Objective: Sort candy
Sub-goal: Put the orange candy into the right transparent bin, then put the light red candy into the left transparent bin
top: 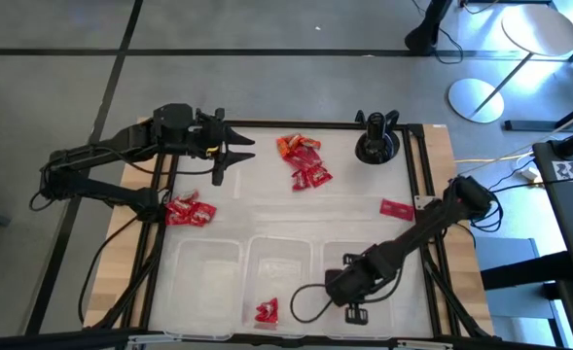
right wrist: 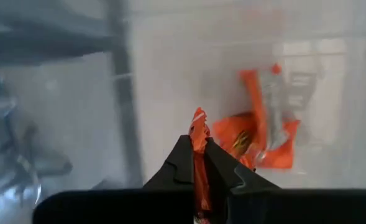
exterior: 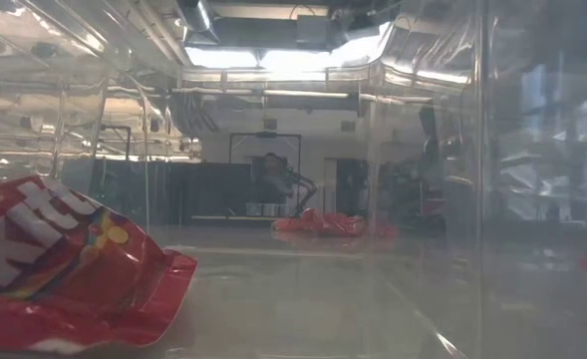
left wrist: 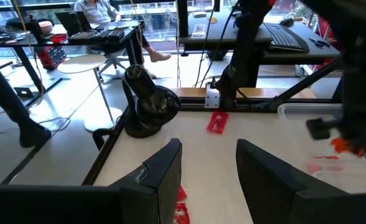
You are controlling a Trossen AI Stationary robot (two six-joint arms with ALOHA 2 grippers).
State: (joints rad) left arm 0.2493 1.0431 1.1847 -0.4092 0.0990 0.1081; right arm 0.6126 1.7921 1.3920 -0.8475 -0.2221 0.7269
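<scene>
A heap of red and orange candy [top: 301, 160] lies on the white table toward its far edge. Red packets [top: 189, 210] lie by the left edge, and a flat red bar [top: 395, 208] [left wrist: 217, 122] lies to the right. A red packet [top: 267, 311] [exterior: 64, 269] sits in the middle clear bin. My left gripper [top: 247, 151] [left wrist: 209, 149] hovers open left of the heap and touches nothing. My right gripper [top: 352, 309] [right wrist: 198, 146] is over the right bin [top: 383, 255], shut on an orange candy. Other orange candies [right wrist: 257, 134] lie on the bin's floor below it. My right gripper pinches an orange wrapped candy between its two fingers. It comes from above, pointing down into the right bin. The wrapper's end [right wrist: 199, 124] sticks out past the fingertips. The candy is thin and stands edge-on in the gap between the fingers.
Three clear bins stand side by side along the near edge, among them the left one [top: 203, 277] and the middle one [top: 276, 255]. A black stand [top: 376, 141] [left wrist: 146, 102] sits at the far right of the table. A black frame [top: 427, 165] borders the table.
</scene>
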